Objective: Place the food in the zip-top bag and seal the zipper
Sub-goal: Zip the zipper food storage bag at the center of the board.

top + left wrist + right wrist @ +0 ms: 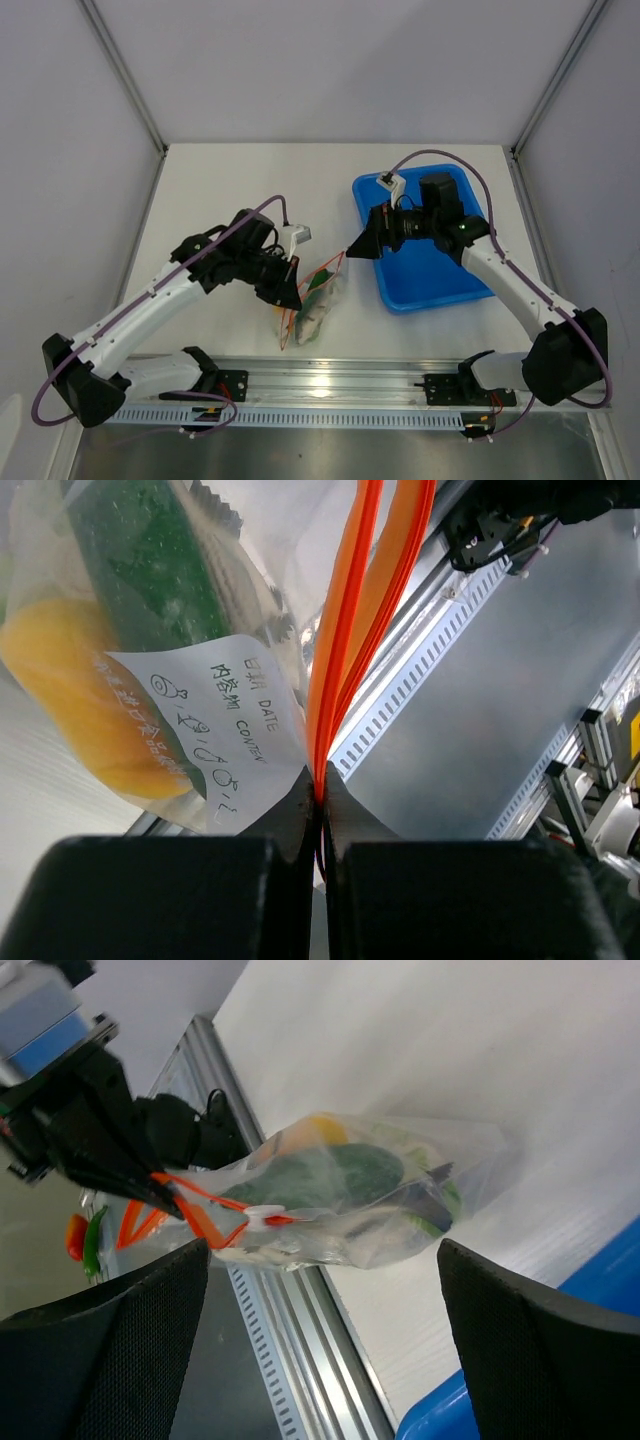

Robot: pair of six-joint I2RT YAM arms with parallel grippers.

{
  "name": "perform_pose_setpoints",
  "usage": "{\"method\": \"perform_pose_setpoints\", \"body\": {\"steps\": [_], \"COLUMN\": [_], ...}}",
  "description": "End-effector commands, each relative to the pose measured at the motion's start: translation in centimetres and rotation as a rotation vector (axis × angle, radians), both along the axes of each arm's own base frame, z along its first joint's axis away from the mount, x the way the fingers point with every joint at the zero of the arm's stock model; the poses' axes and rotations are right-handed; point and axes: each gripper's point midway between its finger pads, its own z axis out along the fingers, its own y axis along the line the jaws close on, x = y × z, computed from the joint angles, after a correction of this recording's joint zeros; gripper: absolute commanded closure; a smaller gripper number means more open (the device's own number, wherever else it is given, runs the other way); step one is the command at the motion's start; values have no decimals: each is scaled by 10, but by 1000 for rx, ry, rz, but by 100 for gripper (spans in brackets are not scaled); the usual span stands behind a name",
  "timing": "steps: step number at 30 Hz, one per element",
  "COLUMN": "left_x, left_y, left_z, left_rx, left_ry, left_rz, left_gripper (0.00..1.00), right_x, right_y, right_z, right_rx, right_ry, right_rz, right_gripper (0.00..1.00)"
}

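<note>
- Pinching the zipper (345, 630), the left gripper (320, 792) has its jaws pressed together on the middle of the orange-red strip, whose two tracks part just past the fingertips.
- Beside those jaws spreads the zip-top bag (262, 550), with a yellow-orange piece (70, 680) and a green piece (150, 560) inside against the film.
- Its white label (235, 730), nearest the jaws, reads "DATE" and "CONTENT" beside Chinese characters and small fish doodles.
- The right gripper (325, 1245) has its jaws wide apart, gripping nothing.
- The bag lies ahead of them, a white slider (262, 1218) on its zipper.
- The crinkled plastic blurs the other food.
- The blue tray (430, 275) sits behind the right jaws.
</note>
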Motion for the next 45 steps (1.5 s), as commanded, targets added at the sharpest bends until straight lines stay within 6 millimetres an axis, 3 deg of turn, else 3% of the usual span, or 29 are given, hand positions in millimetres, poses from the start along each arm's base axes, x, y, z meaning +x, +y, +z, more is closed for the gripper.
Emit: {"method": "perform_pose_setpoints", "body": {"steps": [1, 3, 8, 14, 21, 34, 40, 45], "left_x": [-2, -3, -8, -13, -11, -7, -7, -7], "left_y": [-10, -12, -17, -20, -20, -20, -21, -21], "left_z": [22, 25, 29, 31, 30, 28, 28, 27], "left_rx": [-80, -91, -135, -160, -158, -164, -177, -185], "left_ry": [-39, -35, -20, -3, 1, 18, 31, 39], "left_rz": [-90, -102, -139, -171, -167, -155, -154, -157], "left_gripper": [99, 99, 99, 99, 99, 99, 99, 99], "right_x": [-15, -19, -26, -16, -21, -38, -42, -42], "right_y": [2, 0, 6, 15, 28, 17, 13, 15], "right_z": [30, 36, 29, 25, 22, 17, 10, 11], "right_rx": [120, 161, 225, 238, 253, 230, 228, 241], "right_ry": [-204, -223, -157, -162, -110, -91, -79, -77], "right_rz": [122, 129, 191, 223, 309, 334, 335, 345], "right_gripper": [4, 5, 12, 14, 26, 30, 40, 54]}}
